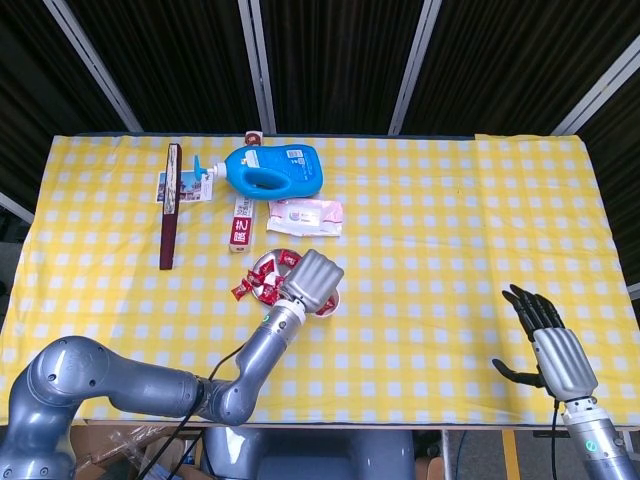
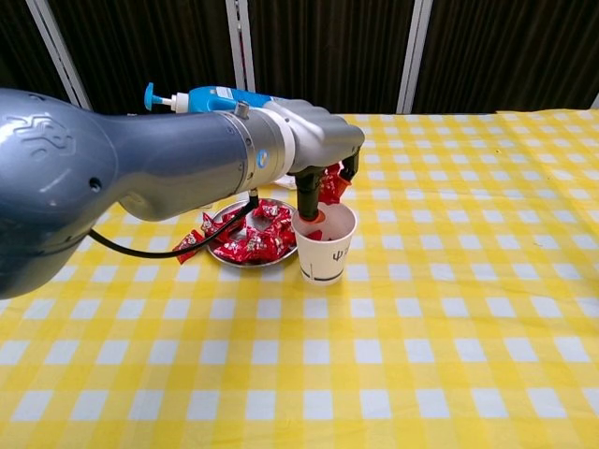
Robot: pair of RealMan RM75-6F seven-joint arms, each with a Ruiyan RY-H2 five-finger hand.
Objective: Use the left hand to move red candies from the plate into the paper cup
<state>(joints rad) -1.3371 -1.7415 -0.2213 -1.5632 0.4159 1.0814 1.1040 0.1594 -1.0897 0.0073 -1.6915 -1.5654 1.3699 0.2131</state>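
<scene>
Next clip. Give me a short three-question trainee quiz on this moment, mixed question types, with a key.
1. True or false: the left robot hand is over the paper cup.
2. Multiple choice: most red candies lie (A) on the plate, (B) beside the blue bottle, (C) under the right robot hand.
3. Fill in: the right robot hand holds ____.

Key: 1 true; 2 A; 3 nothing.
</scene>
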